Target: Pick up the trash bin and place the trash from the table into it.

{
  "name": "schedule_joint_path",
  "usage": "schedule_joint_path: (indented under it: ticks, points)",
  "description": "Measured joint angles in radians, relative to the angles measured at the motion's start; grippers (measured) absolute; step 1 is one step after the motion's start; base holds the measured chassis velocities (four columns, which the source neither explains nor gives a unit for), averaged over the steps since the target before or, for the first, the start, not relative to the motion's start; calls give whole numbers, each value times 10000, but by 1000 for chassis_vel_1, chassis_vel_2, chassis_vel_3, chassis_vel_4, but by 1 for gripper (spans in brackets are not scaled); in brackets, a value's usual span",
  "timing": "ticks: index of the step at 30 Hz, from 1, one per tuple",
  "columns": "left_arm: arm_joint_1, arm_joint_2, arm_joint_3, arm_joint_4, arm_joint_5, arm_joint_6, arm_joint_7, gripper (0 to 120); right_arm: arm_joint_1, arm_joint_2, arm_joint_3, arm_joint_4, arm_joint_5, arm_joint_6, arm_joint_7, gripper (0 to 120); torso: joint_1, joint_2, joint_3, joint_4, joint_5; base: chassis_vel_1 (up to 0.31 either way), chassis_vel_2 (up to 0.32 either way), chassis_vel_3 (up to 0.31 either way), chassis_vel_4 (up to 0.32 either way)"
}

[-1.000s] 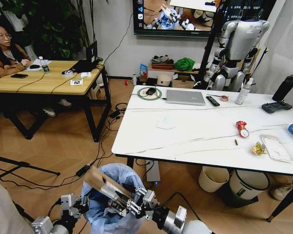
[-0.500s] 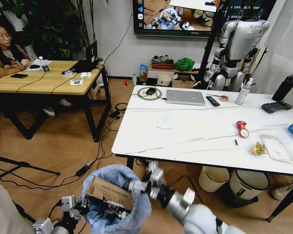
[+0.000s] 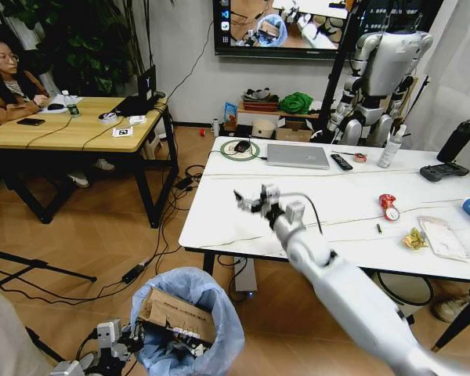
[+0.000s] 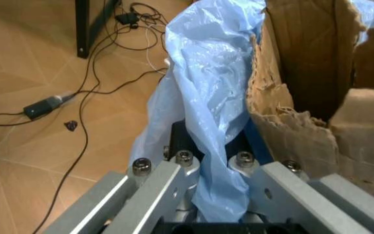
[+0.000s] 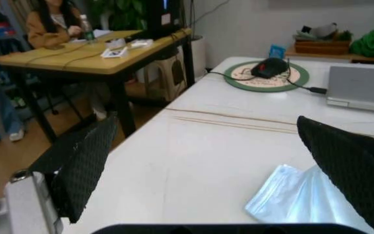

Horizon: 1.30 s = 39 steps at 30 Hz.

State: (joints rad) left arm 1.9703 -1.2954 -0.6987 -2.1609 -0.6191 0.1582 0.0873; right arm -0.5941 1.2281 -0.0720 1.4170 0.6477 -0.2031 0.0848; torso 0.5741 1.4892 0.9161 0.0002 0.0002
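Over the table (image 3: pixel 313 227) the right claw (image 3: pixel 254 201) reaches wide open; left claw (image 4: pixel 194 170) grips the trash bin (image 3: pixel 189 317).

**No Legible Writing in View**

Nothing in these views could be read. The wall screen (image 3: pixel 286 27) carried a column of small icons down its left edge, but no words or numbers were clear. Small cards (image 3: pixel 123 131) on the wooden desk (image 3: pixel 70 129) bore dark markings too small to make out. The blue package (image 3: pixel 230 112) on the floor by the wall had print that stayed illegible. The torn cardboard box (image 4: pixel 304 83) in the trash bin (image 3: pixel 189 329) showed small dark print too small to read.
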Motion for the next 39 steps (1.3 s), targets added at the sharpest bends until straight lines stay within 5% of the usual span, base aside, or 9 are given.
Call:
schedule_joint_path:
  ticks: [14, 24, 39]
  points:
    - [81, -294, -120, -39, 164, -43, 31, 0, 1146, 362, 330, -3713, -704, 123, -961, 100, -1, 0, -2, -5, -2, 0, 0, 0, 0]
    - [52, -279, -131, -20, 170, -42, 31, 0, 1224, 496, 428, -4748, -848, -54, -1511, 98, -3, 2, -3, -3, -3, 0, 0, 0, 0]
    - [72, -168, -185, 23, 128, -57, 31, 0, 1113, 637, 211, -4713, -1062, 126, -1564, 42, -3, 2, -3, -3, -2, 0, 0, 0, 0]
